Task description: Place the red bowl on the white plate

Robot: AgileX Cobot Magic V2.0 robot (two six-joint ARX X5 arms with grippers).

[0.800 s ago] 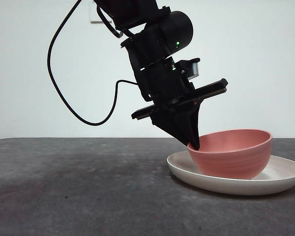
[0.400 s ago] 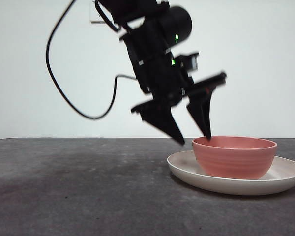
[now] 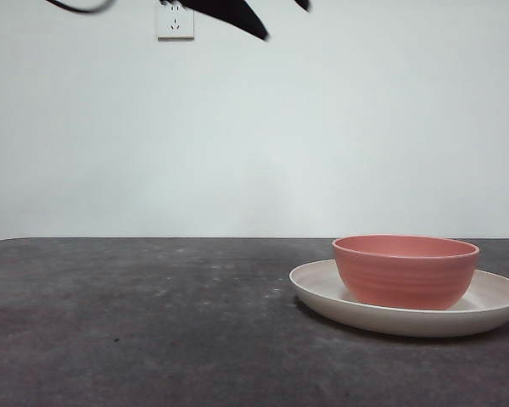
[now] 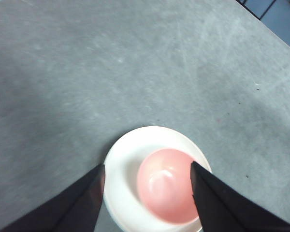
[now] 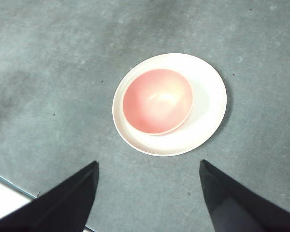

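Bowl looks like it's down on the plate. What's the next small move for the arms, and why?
Probably just retract the left gripper clear. The red bowl sits upright on the white plate, off-centre but inside the rim, with no jaw touching it. Both grippers hang open high above, the right gripper too, so no regrasp seems needed.

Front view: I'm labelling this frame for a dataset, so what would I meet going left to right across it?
Wall socket → black arm tip at the top edge → white plate, whose left rim comes first → red bowl standing on the plate.
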